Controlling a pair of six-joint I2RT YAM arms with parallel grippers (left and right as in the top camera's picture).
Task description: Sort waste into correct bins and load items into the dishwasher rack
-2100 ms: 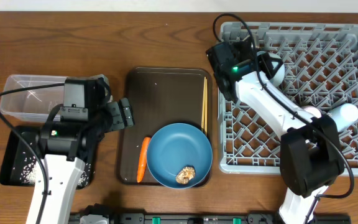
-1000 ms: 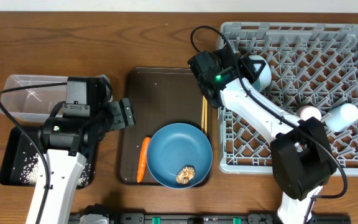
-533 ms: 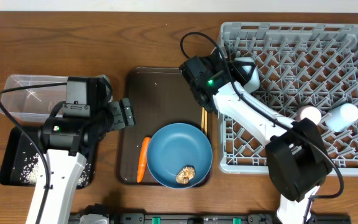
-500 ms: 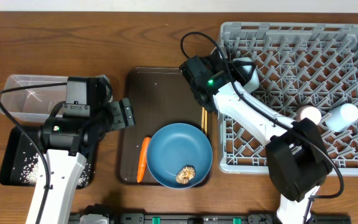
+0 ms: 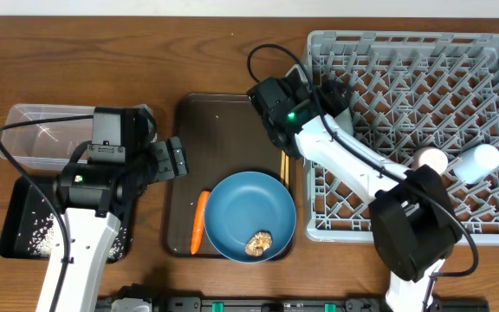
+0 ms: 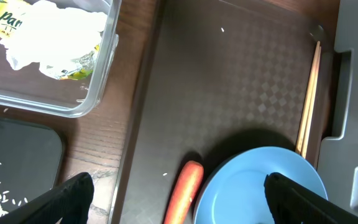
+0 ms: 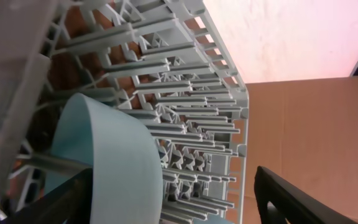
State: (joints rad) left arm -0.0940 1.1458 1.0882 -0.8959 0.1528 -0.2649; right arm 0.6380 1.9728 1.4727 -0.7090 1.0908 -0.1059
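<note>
The table is brown wood with a matte finish, its grain running left to right, and a few pale specks are scattered on it. A thin pale strip shows past its far left corner, and a dark rail lines its near edge. In the right wrist view the tabletop reads orange-brown beyond the rack, and past it lies a washed-out pinkish-white area (wall or floor, I cannot tell which). The grey dishwasher rack fills the right side of the table. A pale bowl stands on edge among its pegs, while a pink cup and a light-blue cup lie side by side near its right wall. The right gripper sits at the rack's left rim with its fingers spread wide and the bowl's wall between them. Just left of the rack lies the dark-brown serving tray. On it are the blue plate with the brown food lump on it, the carrot against the plate's left rim, the wooden chopsticks along the tray's right edge, and a couple of stray white grains. The left gripper hangs over the tray's left rim, fingers wide apart and empty. At the far left the clear tub holds the crumpled white paper and the yellow-green wrapper; just in front of it the black tray holds the rice grains
</note>
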